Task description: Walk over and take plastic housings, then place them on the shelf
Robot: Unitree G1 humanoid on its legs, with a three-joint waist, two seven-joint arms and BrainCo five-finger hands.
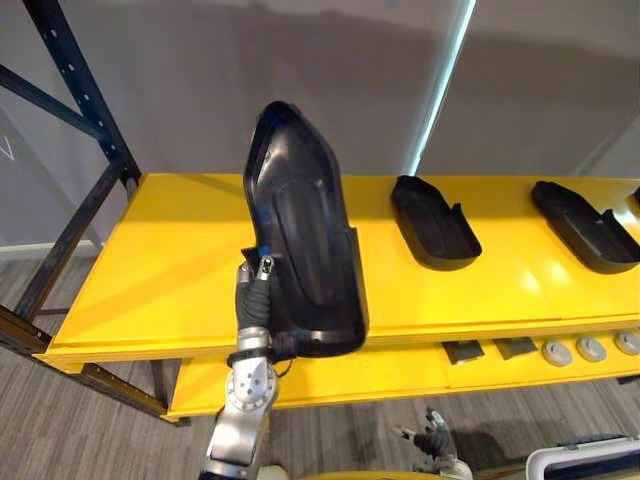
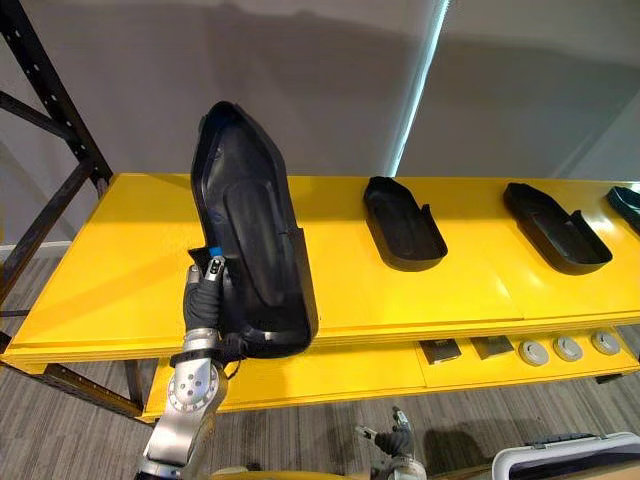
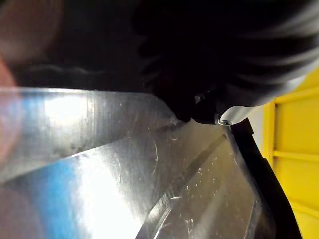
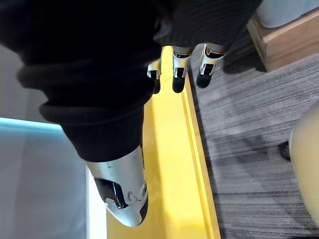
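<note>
My left hand [image 1: 256, 295] is curled round the lower left rim of a large black plastic housing [image 1: 300, 230] and holds it upright, hollow side toward me. Its lower end is over the front edge of the yellow shelf [image 1: 170, 270]. It does not touch the shelf. The left wrist view shows the housing's glossy surface [image 3: 149, 174] very close. More black housings [image 1: 433, 222] [image 1: 585, 225] lie on the shelf to the right. My right hand [image 1: 432, 436] hangs low below the shelf front, its fingers [image 4: 179, 69] relaxed and holding nothing.
A dark rack upright [image 1: 80, 90] stands at the shelf's left end. The lower yellow shelf carries dark square parts [image 1: 463, 350] and grey round discs [image 1: 590, 348]. A white bin [image 1: 590, 462] sits at the lower right, and a wooden box [image 4: 284, 35] on the floor.
</note>
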